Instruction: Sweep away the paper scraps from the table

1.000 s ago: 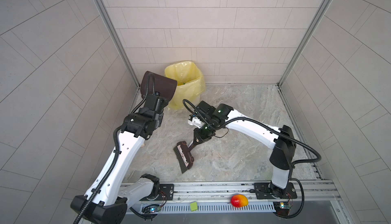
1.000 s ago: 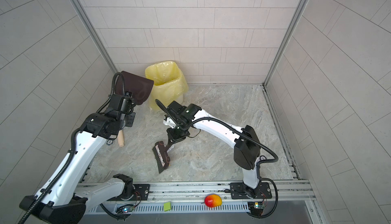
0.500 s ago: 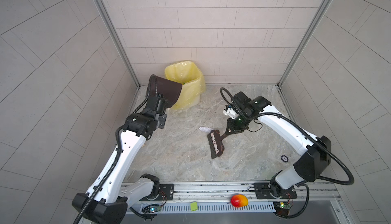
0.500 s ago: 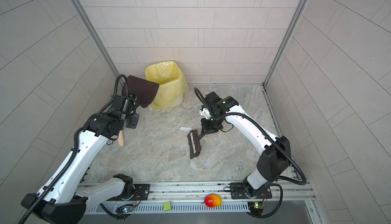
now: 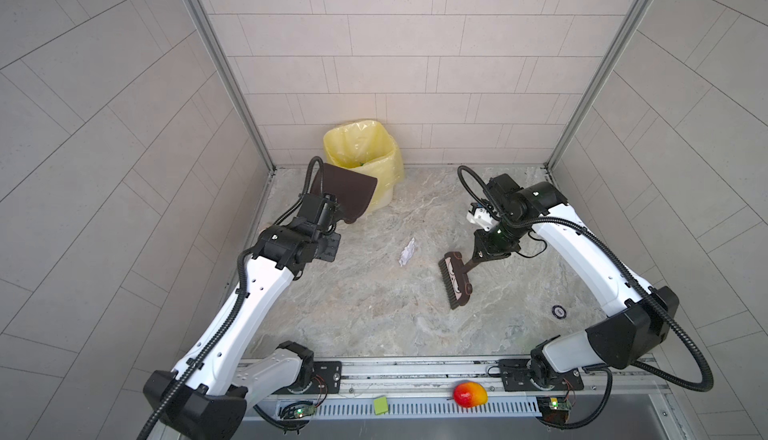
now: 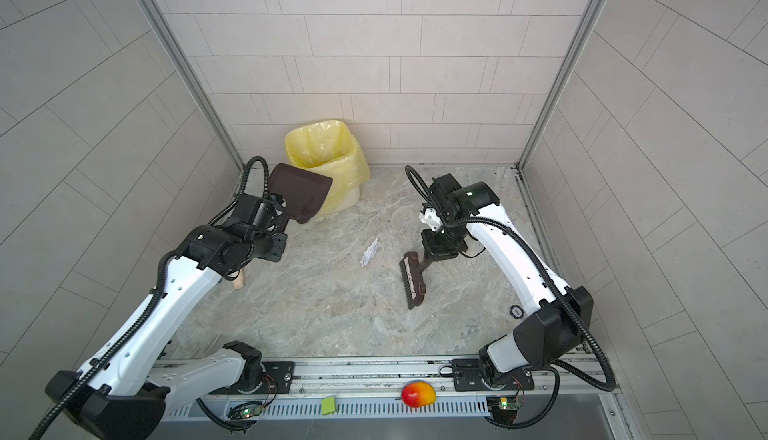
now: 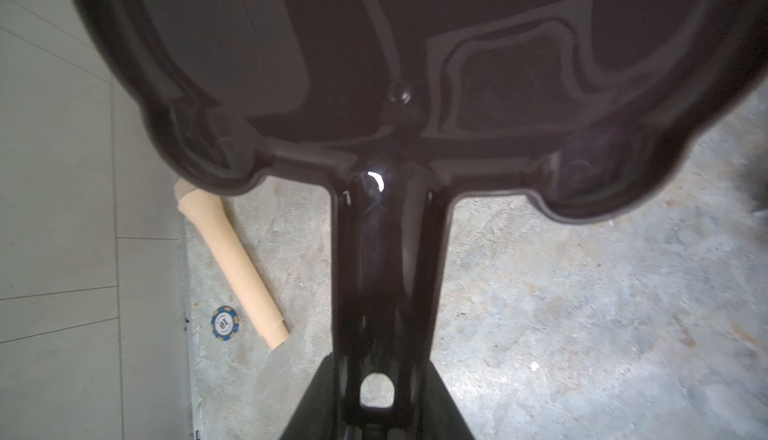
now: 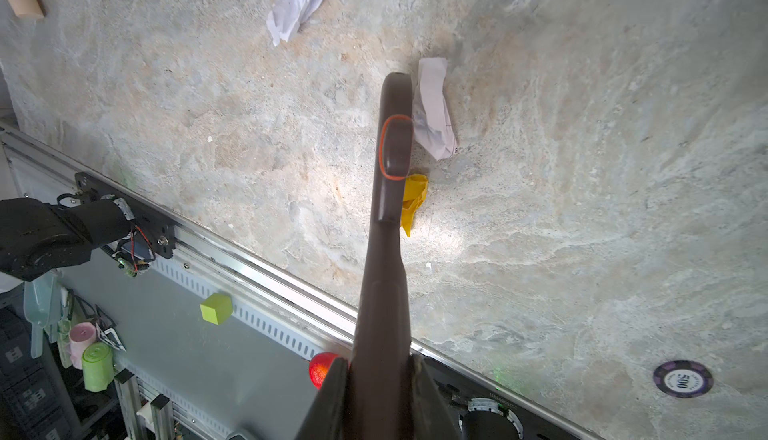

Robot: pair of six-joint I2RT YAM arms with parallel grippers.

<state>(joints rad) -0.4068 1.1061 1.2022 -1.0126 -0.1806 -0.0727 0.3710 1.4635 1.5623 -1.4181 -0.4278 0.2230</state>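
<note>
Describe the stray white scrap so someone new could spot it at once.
From the yellow-lined bin at the back of the table, look toward its middle. The white crumpled scrap lies alone there, apart from the brown brush; the pale scrap and yellow scrap sit right beside the brush head.

Pale grey tiled walls [image 5: 415,64], aluminium corner posts [image 5: 223,68], soft even light.

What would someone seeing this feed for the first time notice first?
Probably the yellow-lined bin in the back left corner, with the dark dustpan held up beside it by the left gripper. Next comes the brush in the right gripper, angled down to the table right of centre, with a crumpled white paper scrap lying alone mid-table. The red-yellow mango by the front rail also stands out.
</note>
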